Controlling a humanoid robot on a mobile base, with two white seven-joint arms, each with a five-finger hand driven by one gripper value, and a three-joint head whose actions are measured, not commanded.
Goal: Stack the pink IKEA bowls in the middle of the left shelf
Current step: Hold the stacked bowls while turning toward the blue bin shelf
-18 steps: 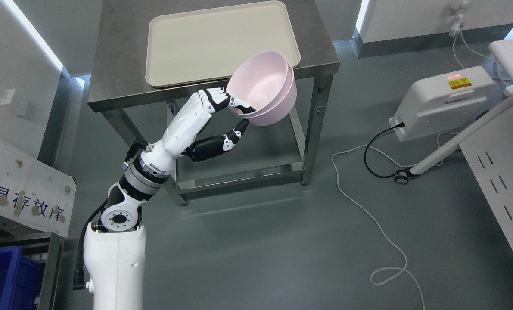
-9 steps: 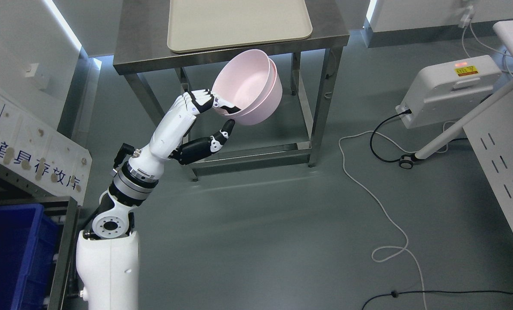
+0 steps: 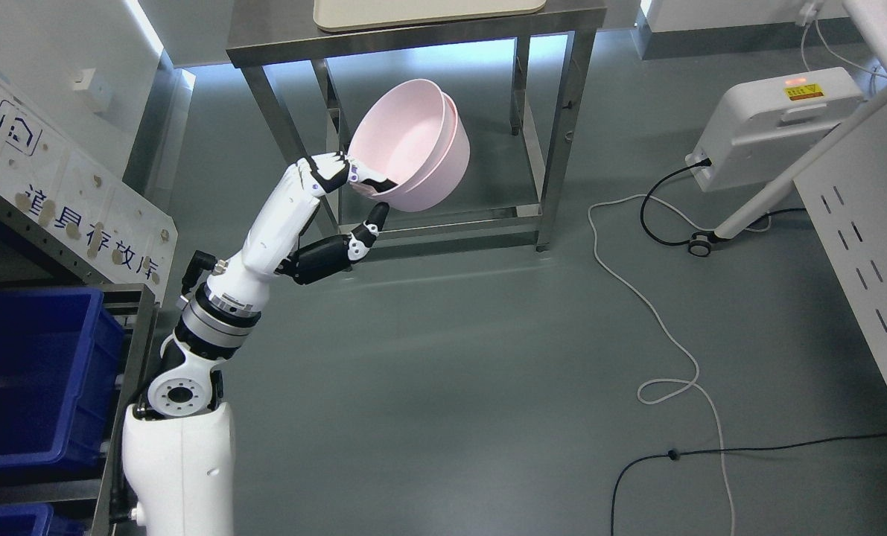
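Bowls (image 3: 413, 145) — two pink ones nested — hang tilted in the left hand (image 3: 339, 201), fingers hooked over the near rim and thumb under the wall, held over the floor in front of the steel table (image 3: 413, 37). Against the earlier head views the whole picture has swung left: the table slides up and away while the shelf (image 3: 126, 327) with its blue bin (image 3: 33, 372) grows at the left edge, so the carry looks underway. The shelf's middle level is cut off, and the right hand is out of view.

bowls (image 3: 413, 145): matt pink plastic | table (image 3: 413, 33): brushed steel | bin (image 3: 33, 372): glossy plastic
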